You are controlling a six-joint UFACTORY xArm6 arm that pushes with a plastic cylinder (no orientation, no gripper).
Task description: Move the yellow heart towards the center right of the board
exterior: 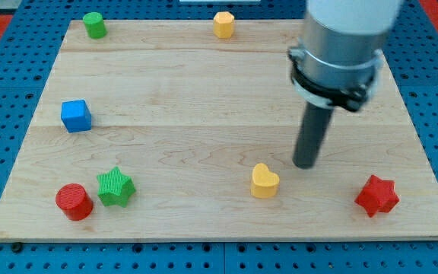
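- I have no jaws at all, so nothing opens or shuts and I hold nothing. I only have a straight dark rod, and my tip sits down on the wooden board.
- The yellow heart is the block I have to move. It lies near the view's bottom, a little to the right of the middle.
- My tip is just beside the heart, up and to its right. I cannot tell if it touches the heart, but there seems to be a small gap.
- The job looks not done yet. The heart is low on the board, and the center right spot is higher up and more to the view's right.
- I think I need to get to the heart's lower left side first. Then I can push it up and to the right.
- The red star sits near the bottom right corner. I should not bump it on the way.
- The other blocks are far off: a green star, a red round block, a blue cube, a green round block and a yellow block at the top.
- I see no words, names or labels anywhere.
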